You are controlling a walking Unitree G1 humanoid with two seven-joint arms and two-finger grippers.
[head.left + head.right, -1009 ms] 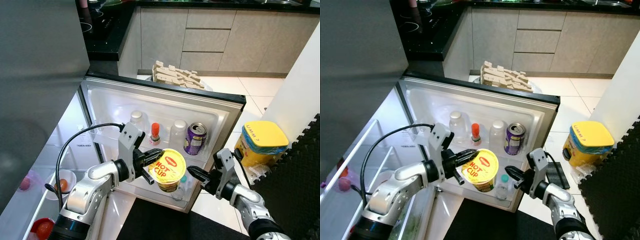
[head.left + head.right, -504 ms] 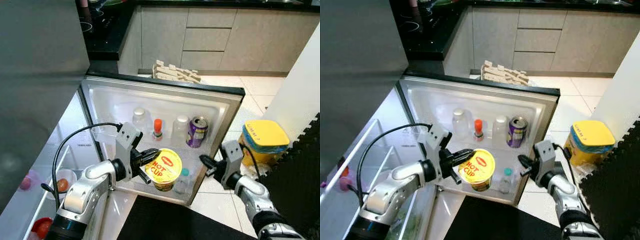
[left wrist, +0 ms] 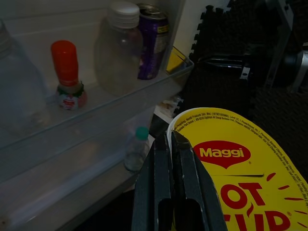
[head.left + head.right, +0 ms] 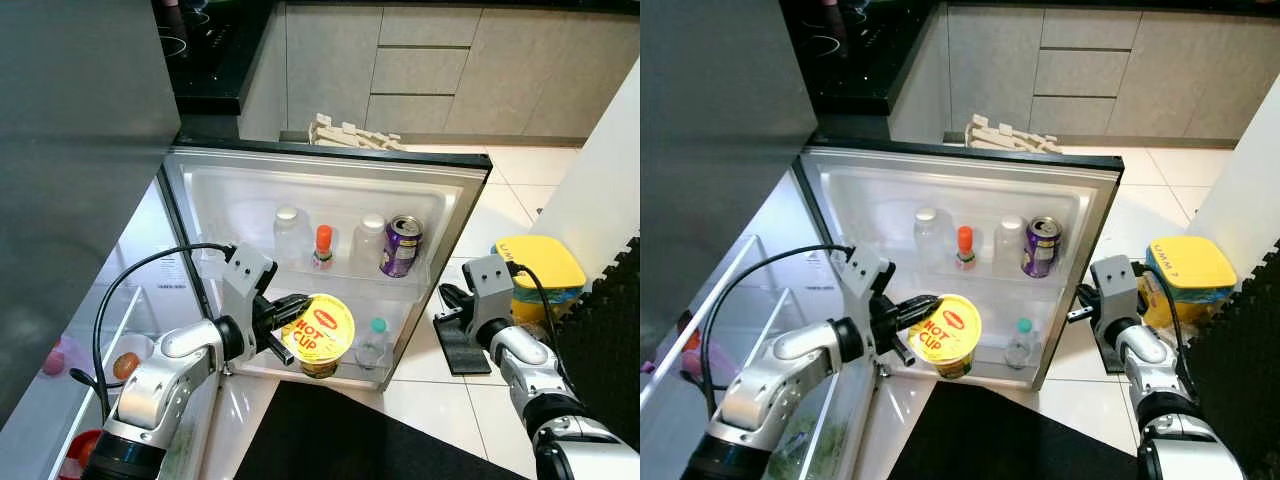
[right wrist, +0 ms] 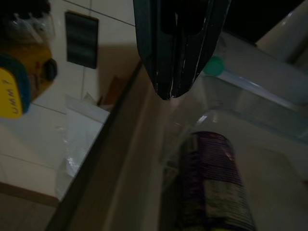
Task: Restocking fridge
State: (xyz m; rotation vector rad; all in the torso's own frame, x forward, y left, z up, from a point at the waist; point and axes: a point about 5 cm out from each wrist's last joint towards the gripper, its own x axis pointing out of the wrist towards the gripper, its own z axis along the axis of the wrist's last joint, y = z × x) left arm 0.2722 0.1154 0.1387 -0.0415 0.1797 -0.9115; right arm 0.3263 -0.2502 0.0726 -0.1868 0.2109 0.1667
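Yellow foil lid up, the Maggi Hot Cup [image 4: 318, 334] hangs before the fridge door's lower shelf [image 4: 330, 365], its rim pinched by the left tool [image 4: 287, 322]. Likely light, thin-walled and crushable. The right tool [image 5: 176, 53], pressed together, sits beside the door edge.

Fridge door [image 4: 455, 215] swung open ahead of me, inner side facing me. Upper door shelf [image 4: 340, 275], my left to right: plastic bottle [image 4: 289, 234], small sauce bottle [image 4: 323, 246], second plastic bottle [image 4: 369, 240], can [image 4: 402, 245]. Lower door shelf [image 4: 345, 368]: small water bottle [image 4: 372, 343] to the right, noodle cup [image 4: 318, 330] just left of it, before the shelf. Fridge interior shelves [image 4: 95, 345] lie left of the door. Lidded tub [image 4: 543, 270] sits on the floor right of the door. Cabinets [image 4: 420, 70] stand behind, cardboard pieces [image 4: 352, 135] between cabinets and door.
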